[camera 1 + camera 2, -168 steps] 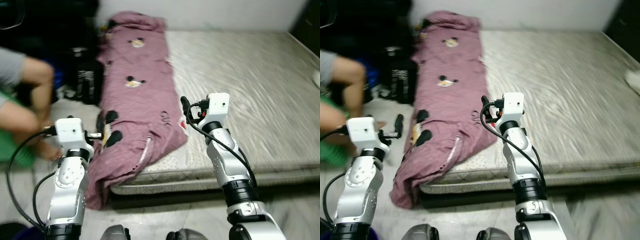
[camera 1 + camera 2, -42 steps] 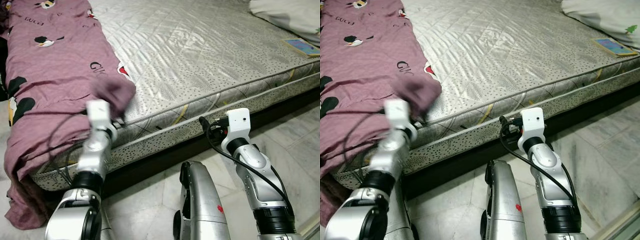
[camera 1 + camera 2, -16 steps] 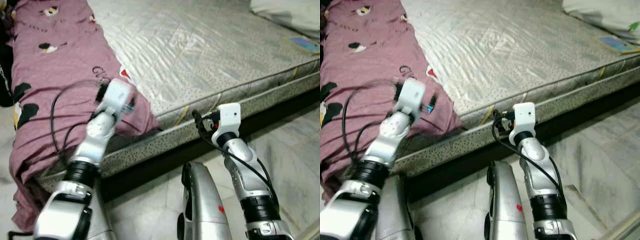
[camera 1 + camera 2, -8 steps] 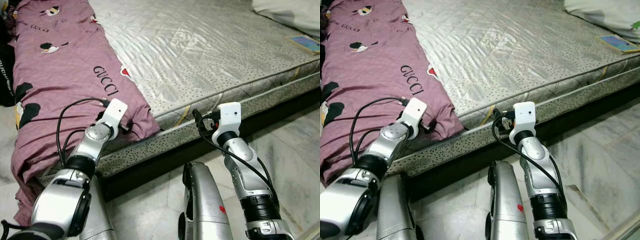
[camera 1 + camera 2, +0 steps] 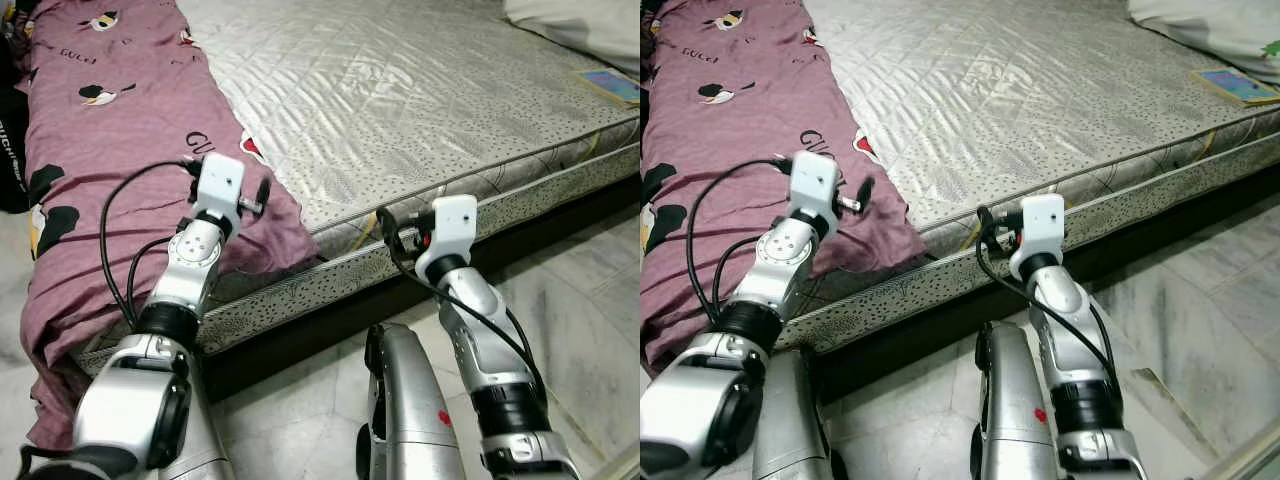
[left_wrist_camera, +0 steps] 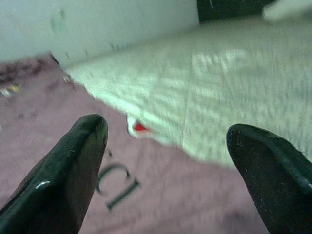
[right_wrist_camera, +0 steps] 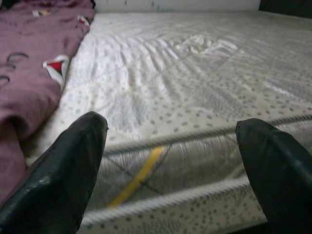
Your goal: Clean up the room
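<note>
Bedding dominates the scene: a mauve blanket point(image 5: 110, 150) with cartoon prints and dark lettering lies along the robot's left side of a bare quilted mattress point(image 5: 400, 110), its near end spilling over the mattress edge toward the pale marble floor point(image 5: 590, 300). The left pincer point(image 5: 262, 195) is raised just above the blanket's near corner, and in the left wrist view its 2 black fingers point(image 6: 63, 170) stand wide apart with nothing between them, the blanket's lettering and a small red patch blurred beyond. The right pincer point(image 7: 170, 170) is held in front of the mattress's near edge, beside the blanket's draped corner; its fingers point(image 7: 58, 165) are likewise spread apart and empty, framing the dotted side panel and piped seam of the mattress. At the far right corner of the mattress rests a white pillow point(image 5: 580, 25), and near it what looks like a thin book or tablet point(image 5: 1230, 85) with a blue cover, too small to identify surely.
</note>
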You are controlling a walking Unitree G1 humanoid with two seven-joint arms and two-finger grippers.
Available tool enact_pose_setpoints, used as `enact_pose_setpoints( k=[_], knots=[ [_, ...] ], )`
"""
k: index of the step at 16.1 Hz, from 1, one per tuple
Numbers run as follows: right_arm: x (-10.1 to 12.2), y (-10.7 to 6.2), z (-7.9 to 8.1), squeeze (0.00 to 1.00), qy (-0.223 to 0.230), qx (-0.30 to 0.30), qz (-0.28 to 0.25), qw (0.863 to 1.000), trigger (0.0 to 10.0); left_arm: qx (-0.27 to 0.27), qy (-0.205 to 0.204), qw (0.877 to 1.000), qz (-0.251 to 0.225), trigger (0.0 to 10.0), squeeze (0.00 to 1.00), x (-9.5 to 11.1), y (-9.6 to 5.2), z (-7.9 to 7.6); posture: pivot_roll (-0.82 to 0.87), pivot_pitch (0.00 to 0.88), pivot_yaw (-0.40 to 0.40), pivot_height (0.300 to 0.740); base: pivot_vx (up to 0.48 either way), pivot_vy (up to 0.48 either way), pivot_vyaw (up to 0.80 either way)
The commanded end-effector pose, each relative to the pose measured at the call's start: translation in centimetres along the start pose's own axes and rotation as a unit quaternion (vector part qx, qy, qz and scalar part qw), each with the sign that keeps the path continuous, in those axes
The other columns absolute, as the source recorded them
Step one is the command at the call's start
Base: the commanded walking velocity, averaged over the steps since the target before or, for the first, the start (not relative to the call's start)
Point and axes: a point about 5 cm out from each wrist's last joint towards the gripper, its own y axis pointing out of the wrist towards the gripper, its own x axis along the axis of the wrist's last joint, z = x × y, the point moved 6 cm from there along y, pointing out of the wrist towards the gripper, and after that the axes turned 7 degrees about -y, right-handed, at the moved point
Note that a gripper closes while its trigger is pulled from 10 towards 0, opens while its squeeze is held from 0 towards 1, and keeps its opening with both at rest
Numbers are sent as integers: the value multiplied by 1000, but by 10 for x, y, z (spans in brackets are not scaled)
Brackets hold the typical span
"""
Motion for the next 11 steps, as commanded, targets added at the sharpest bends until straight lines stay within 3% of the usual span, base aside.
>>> enact_pose_setpoints(
  k=[1,3,4,7,8,11],
  knots=[
    [-2,3,4,0,8,3,2,1000,10000,25,-10,999,-32,10000,0,12,-2,7,-129,0,-23,426,0,0,0],
    [1,9,11,0,12,8,-3,1000,10000,78,-36,994,-71,10000,0,21,-15,20,-107,0,-24,426,0,0,0],
    [4,13,11,0,14,3,-11,1000,10000,139,-86,983,-88,10000,0,20,-37,39,-89,0,-20,426,0,0,0],
    [4,18,6,0,25,-14,-11,1000,10000,189,-112,972,-79,10000,0,6,-68,59,-60,0,-13,426,0,0,0],
    [5,22,2,0,27,-27,-17,999,10000,202,-120,970,-62,10000,0,-4,-85,65,-53,0,-9,426,0,0,0],
    [7,30,-1,0,28,-36,-17,999,10000,213,-114,969,-49,10000,0,-4,-88,73,-45,0,-6,426,0,0,0]
  ],
)
